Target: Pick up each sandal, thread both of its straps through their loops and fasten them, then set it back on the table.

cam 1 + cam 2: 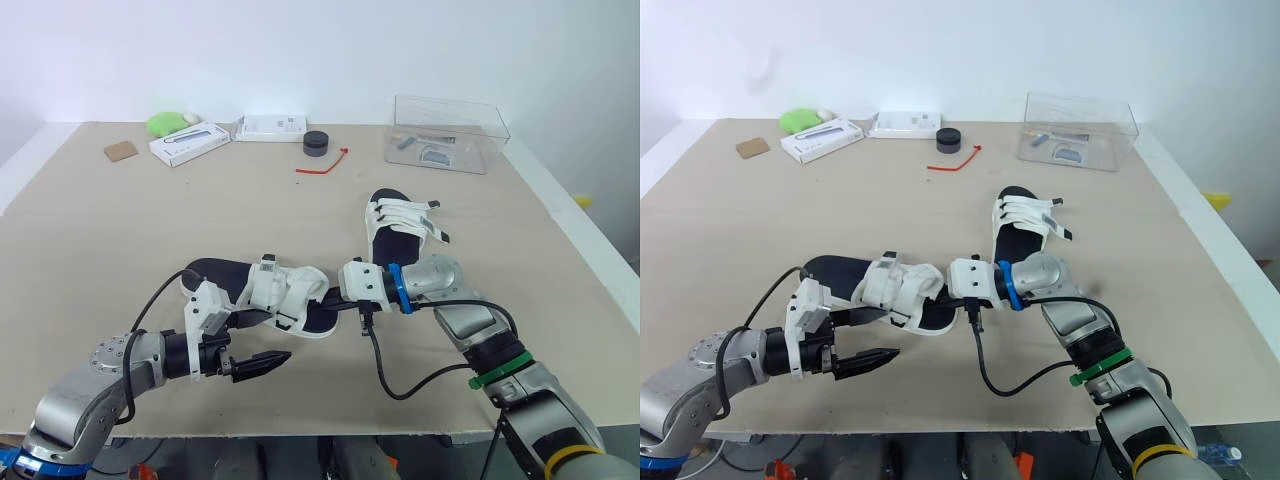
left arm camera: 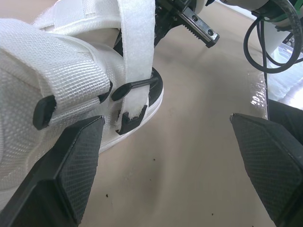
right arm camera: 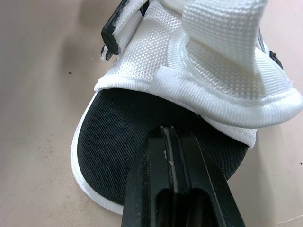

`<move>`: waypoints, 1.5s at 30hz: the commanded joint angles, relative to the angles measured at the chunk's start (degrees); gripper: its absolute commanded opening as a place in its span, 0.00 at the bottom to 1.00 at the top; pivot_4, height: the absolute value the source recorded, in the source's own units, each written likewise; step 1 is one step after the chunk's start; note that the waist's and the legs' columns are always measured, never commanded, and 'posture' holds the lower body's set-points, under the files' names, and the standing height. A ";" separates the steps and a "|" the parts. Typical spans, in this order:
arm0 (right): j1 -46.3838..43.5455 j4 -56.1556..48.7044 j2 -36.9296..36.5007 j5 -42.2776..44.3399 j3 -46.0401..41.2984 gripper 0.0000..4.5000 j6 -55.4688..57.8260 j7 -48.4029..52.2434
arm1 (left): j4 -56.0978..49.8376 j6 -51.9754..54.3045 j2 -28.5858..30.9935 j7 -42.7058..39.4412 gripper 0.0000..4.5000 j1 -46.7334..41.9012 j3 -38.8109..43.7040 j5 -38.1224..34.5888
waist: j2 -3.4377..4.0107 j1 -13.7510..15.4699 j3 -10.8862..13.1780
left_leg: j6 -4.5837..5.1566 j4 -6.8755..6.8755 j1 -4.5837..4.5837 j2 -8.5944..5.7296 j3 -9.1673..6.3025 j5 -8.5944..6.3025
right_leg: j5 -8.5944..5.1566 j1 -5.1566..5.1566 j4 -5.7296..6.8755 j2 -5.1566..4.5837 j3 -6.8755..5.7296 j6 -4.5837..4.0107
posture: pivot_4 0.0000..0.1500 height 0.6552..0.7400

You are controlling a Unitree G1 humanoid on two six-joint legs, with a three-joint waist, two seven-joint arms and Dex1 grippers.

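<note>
The near sandal (image 1: 262, 292), black footbed with white straps, lies flat on the table in front of me. One loose strap (image 2: 137, 52) passes through a black loop (image 2: 135, 87). My right gripper (image 3: 170, 137) is shut, its tips resting on the black footbed (image 3: 123, 132) at the sandal's toe end, nothing visibly between them. My left gripper (image 2: 165, 123) hangs open just above the table, beside the strapped side of this sandal and apart from it. A second sandal (image 1: 398, 225) lies farther back right, its straps laid across it.
A clear plastic box (image 1: 447, 133) stands at the back right. A black round object (image 1: 316, 143), a red strip (image 1: 325, 165), two white boxes (image 1: 190, 143) and a green object (image 1: 165, 123) line the back. A black cable (image 1: 400, 385) loops near the front edge.
</note>
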 commanded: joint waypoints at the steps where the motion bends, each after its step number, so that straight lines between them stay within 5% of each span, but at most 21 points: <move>1: 0.42 1.29 -0.23 -1.75 0.58 0.00 0.31 -0.40 | -0.11 -0.70 -0.76 0.01 0.98 -2.00 -1.24 0.46 | 0.00 0.00 0.00 | 0.00 0.00 0.00 0.00 0.00 0.00 | 0.00 0.00 0.00 0.00 0.00 0.00 | 1.00 1.00; 17: 1.03 0.32 -0.84 -1.66 0.47 0.00 0.67 -0.56 | 1.13 0.06 -1.67 -1.04 0.98 -3.59 -3.47 1.05 | 0.00 0.00 0.00 | 0.00 0.00 0.00 -0.01 0.00 0.00 | 0.01 0.00 0.00 -0.02 0.00 0.02 | 1.00 1.00; 26: 1.00 0.34 -0.66 -1.64 0.68 0.00 0.51 -0.54 | 2.86 0.54 -1.60 -0.94 0.05 -4.15 -3.27 0.96 | 0.00 0.00 0.00 | 0.00 -0.02 -0.01 -0.01 0.00 0.00 | 0.08 0.00 -0.02 -0.01 0.00 0.13 | 1.00 1.00; 27: 0.99 0.34 -0.66 -1.64 0.70 0.00 0.49 -0.54 | 3.09 0.56 -1.55 -1.05 0.01 -4.25 -3.22 0.93 | 0.00 0.00 0.00 | 0.00 -0.02 -0.02 -0.01 0.00 0.00 | 0.08 -0.01 -0.02 -0.01 0.00 0.13 | 1.00 1.00; 45: 0.58 0.69 -0.64 -1.65 0.78 0.00 0.83 -0.34 | -0.86 5.78 4.55 -5.97 0.01 3.71 0.08 -5.67 | 0.01 -0.07 0.01 | 0.00 -0.19 0.01 0.02 -0.03 -0.01 | -0.04 -0.05 -0.04 -0.01 -0.03 0.01 | 1.00 1.00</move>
